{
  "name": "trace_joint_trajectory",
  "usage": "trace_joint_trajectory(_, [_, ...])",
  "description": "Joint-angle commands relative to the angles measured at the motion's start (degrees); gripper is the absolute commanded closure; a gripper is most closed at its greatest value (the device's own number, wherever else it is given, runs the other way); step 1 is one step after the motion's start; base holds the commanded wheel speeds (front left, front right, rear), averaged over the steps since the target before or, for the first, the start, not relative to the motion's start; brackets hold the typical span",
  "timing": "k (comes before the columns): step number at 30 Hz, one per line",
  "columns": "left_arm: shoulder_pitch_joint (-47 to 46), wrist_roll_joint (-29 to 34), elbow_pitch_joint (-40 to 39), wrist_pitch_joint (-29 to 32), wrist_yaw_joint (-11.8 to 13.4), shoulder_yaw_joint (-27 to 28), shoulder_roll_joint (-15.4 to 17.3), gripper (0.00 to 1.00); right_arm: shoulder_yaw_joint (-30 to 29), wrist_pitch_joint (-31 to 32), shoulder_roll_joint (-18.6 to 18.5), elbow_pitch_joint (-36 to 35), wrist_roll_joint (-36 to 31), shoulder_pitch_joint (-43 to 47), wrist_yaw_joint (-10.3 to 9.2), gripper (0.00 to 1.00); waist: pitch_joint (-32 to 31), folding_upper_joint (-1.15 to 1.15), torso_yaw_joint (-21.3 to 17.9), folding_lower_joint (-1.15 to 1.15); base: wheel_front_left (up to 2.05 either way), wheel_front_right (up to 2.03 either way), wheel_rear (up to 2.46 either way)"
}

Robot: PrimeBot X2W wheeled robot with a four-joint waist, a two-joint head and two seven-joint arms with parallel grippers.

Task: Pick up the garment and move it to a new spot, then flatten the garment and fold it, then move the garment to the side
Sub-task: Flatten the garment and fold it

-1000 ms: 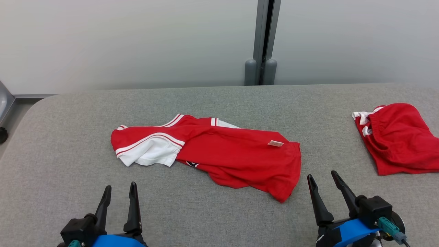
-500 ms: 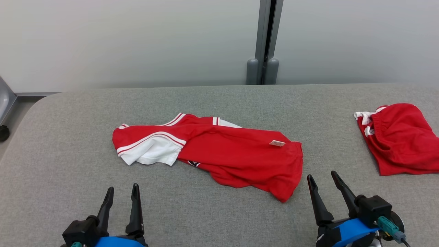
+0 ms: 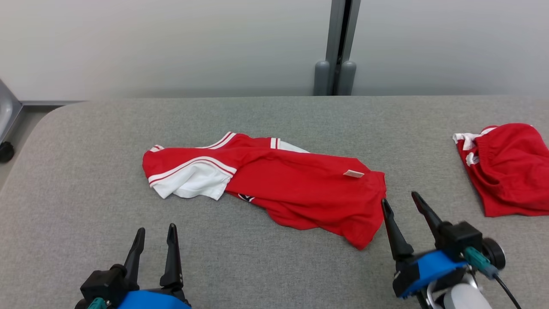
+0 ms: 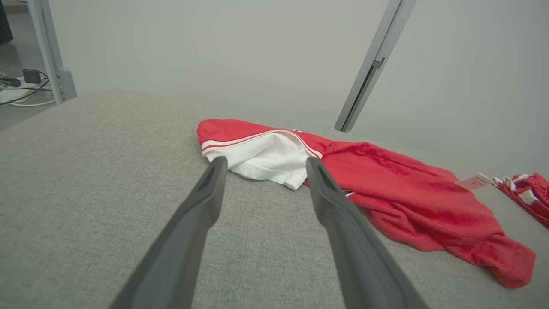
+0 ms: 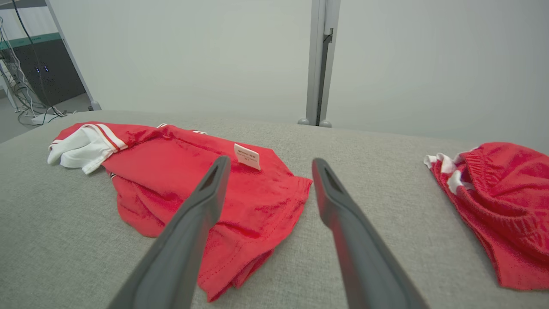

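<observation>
One tool [image 3: 398,197], the right, nearer garment [image 3: 300,189]

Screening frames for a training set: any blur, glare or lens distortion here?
Head view: even, glare-free light; right gripper slightly blurred. Left wrist view: wall post looks tilted, left fingers soft. Right wrist view: red garment sharp, right fingers soft.

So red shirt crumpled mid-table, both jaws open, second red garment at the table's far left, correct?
No: the head view shows the second red garment at the far right of the table. The red shirt is crumpled mid-table, both jaws open.
</observation>
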Motion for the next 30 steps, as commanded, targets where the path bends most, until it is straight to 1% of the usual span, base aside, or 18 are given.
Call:
trace_joint_trajectory(1, [-1.30,0.49,-0.22,-0.25,-0.24,0.06,-0.03,0.00,-0.12,0.48,-0.10,0.85,-1.95,-2.40,0.01,0.00,0.93,0.00,0.72,0.00,0.00,0.00,0.00])
trace_joint_trajectory(4, [-2.15,0.67,-0.18,-0.25,-0.35,0.09,-0.39,0.00,-0.28,1.89,-0.08,3.25,-5.58,-6.25,0.01,0.00,2.27,0.00,1.83,0.00,0.00,0.00,0.00])
trace_joint_trajectory(7, [-2.76,1.04,-0.06,-0.25,-0.56,0.21,-0.90,0.00,-0.30,3.22,-0.11,7.48,-9.39,-10.33,0.01,0.00,3.76,0.00,3.17,0.00,0.00,0.00,0.00])
trace_joint_trajectory(13, [-4.07,1.67,0.65,-0.25,-1.16,0.63,-1.89,0.00,-2.79,2.44,-0.09,16.84,-14.13,-17.66,0.01,0.00,6.56,0.00,6.15,0.00,0.00,0.00,0.00])
trace_joint_trajectory(18, [-4.55,2.30,1.04,-0.25,-1.82,1.42,-2.61,0.00,-4.40,1.12,-0.12,22.74,-16.32,-21.67,0.01,0.00,8.13,0.00,7.61,0.00,0.00,0.00,0.00])
trace_joint_trajectory(19, [-4.63,2.52,1.14,-0.25,-1.95,1.60,-2.72,0.00,-4.61,0.81,-0.11,23.60,-16.58,-22.31,0.01,0.08,8.26,0.00,7.73,0.00,0.00,0.00,0.00])
trace_joint_trajectory(20, [-4.72,2.64,1.19,-0.25,-2.02,1.70,-2.90,0.00,-4.79,0.55,-0.11,24.38,-16.79,-22.79,0.01,0.52,8.38,0.00,7.80,0.00,0.00,0.00,0.00])
trace_joint_trajectory(22, [-4.79,2.90,1.30,-0.25,-2.19,2.03,-3.17,0.00,-5.16,0.12,-0.12,25.75,-16.52,-23.38,0.01,0.89,8.52,0.00,7.81,0.00,0.00,0.00,0.00])
trace_joint_trajectory(23, [-4.75,3.03,1.33,-0.25,-2.30,2.28,-3.25,0.00,-5.29,-0.13,-0.12,26.18,-16.19,-23.51,0.01,1.00,8.51,0.00,7.74,0.00,0.00,0.00,0.00])
trace_joint_trajectory(26, [-4.56,3.50,1.51,-0.25,-2.39,2.85,-3.45,0.00,-5.07,-0.64,-0.11,26.88,-14.87,-24.10,0.01,1.00,8.33,0.00,7.24,0.00,0.00,0.00,0.00])
trace_joint_trajectory(30, [-4.65,4.06,1.66,-0.25,-2.80,3.32,-3.61,0.00,-4.81,-0.98,-0.12,25.41,-14.09,-24.99,0.01,1.00,8.00,0.00,6.10,0.00,0.00,0.00,0.00])
